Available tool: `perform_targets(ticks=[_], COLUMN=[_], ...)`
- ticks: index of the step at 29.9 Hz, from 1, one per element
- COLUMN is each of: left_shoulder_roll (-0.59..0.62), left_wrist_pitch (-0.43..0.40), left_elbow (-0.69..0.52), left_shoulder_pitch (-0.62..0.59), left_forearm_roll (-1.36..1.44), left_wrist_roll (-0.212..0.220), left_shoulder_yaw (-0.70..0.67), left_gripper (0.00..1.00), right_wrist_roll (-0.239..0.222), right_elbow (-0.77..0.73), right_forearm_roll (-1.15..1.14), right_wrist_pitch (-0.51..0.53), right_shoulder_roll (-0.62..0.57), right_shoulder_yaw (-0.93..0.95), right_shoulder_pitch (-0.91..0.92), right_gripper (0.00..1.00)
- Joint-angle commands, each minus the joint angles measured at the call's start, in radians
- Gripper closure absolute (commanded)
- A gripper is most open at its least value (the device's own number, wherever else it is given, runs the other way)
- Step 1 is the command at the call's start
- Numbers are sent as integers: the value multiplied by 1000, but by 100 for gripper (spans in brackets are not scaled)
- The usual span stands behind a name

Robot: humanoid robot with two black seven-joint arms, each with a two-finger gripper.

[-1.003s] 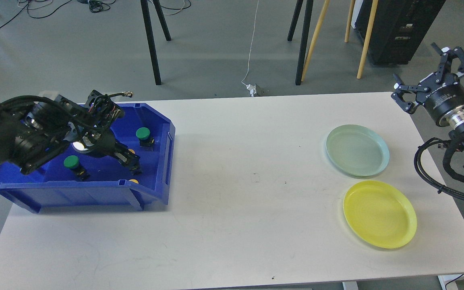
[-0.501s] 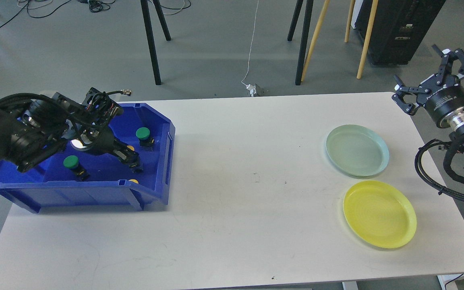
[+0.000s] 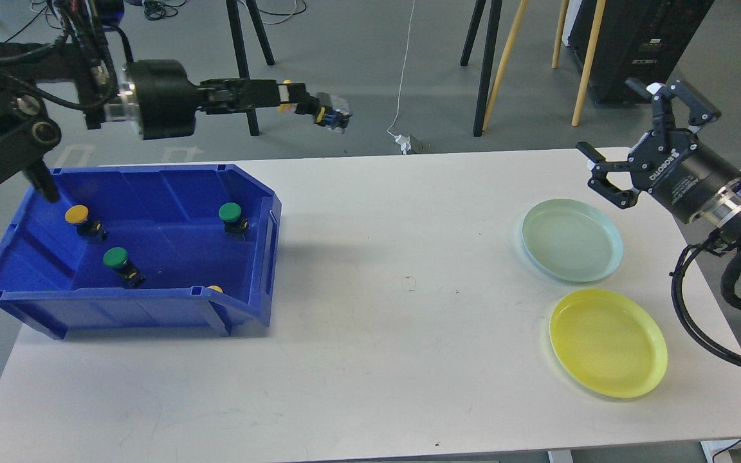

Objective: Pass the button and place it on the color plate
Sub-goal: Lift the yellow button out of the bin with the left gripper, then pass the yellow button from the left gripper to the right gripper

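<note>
From our head camera, looking down over the white counter (image 3: 370, 360), we see our left gripper (image 3: 293, 103) raised high above the counter's far edge, reaching out level toward the right. Its jaws are clamped on a button (image 3: 332, 110), a small piece with a dark blue body and a sliver of yellow cap showing beside the fingers. That button hangs in the air, well clear of the blue bin (image 3: 242, 308) below and to the left of it.

Inside the bin lie more buttons: a yellow-capped button (image 3: 77, 215) near the left wall, a green-capped button (image 3: 116, 258) toward the front, another green-capped one (image 3: 229, 211) near the right wall, and a second yellow cap (image 3: 215, 289) half hidden behind the front rim.

On the right side, our right gripper (image 3: 640, 145) hovers above the counter's far right corner, its jaws spread wide with nothing between them. Just below it sits the pale green plate (image 3: 572, 240), and nearer to us, just beside that one, lies the yellow plate (image 3: 608, 342). Both plates are bare. The held button is well apart from both plates, with part of the counter's width between them.
</note>
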Motion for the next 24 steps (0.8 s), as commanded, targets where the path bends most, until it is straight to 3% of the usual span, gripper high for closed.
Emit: perform_targets(ticks=[1,4,8,14,24], left_shoulder_roll=[-185,-311,-388,-407,-407], left_wrist_pitch=[0,7,32,53,53], left_elbow=[63,153,204,218,227], left_shoulder_pitch=[76,129,163,168,168], left_forearm_roll=[-72,-70,-75,-93,-95], left_wrist_roll=[0,0,0,0,0], left_shoulder_yaw=[-23,-25,-26,-28,-28], left_gripper=[95,95,95,94,94], right_wrist_roll=[8,8,8,8,8], right_elbow=[147,164,156,110,47], right_forearm_roll=[-50,-51,-56,-56,-48], right_wrist_pitch=[0,0,0,0,-16], right_shoulder_roll=[-19,-14,-5,64,145], right_shoulder_yaw=[20,0,-74,-278,-298], right_shoulder_pitch=[-57,-47,7,172,217], right_gripper=[0,0,0,0,2])
